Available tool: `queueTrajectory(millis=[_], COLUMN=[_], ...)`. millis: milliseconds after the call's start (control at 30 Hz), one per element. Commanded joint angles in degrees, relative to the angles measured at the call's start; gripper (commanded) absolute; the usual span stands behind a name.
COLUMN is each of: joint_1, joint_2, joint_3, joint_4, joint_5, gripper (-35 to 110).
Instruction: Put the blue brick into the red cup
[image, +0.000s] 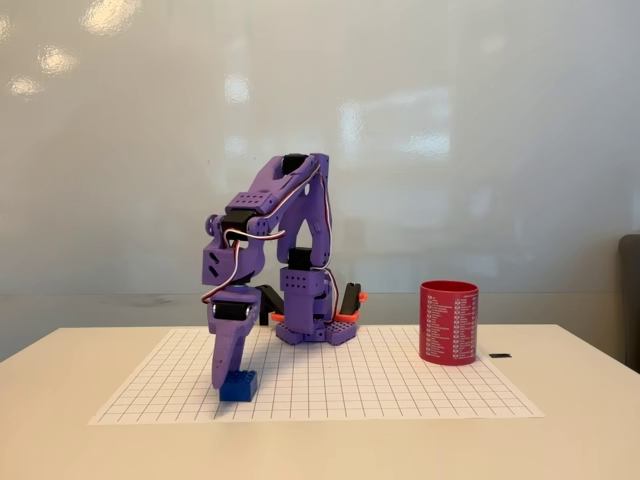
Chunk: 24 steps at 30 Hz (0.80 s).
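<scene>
On a pale surface (580, 400) covered by a gridded sheet (400, 385), a purple arm (290, 240) is seen folded downward, its end effector (232, 375) lowered onto the blue brick (238, 387) at the sheet's front left; whether it is clamped cannot be told. The red cup (449, 322) stands upright well apart, at the right.

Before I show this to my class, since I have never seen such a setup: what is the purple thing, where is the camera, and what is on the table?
The purple thing is a small robot arm bolted at the back of a white table. A fixed camera looks at it from the front, near table height. Its gripper points down onto a blue brick, which lies on a gridded sheet. Whether the fingers grip the brick is unclear from here. A red cup stands upright to the right in this view, apart from the arm.
</scene>
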Motion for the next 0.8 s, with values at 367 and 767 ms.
queueTrajectory(millis=[367, 767], joint_1=[-2.20, 1.05], joint_2=[2.64, 7.03], joint_3=[-1.14, -4.57], joint_4=[-1.67, -6.42], joint_5=[-3.87, 0.70], gripper=[0, -1])
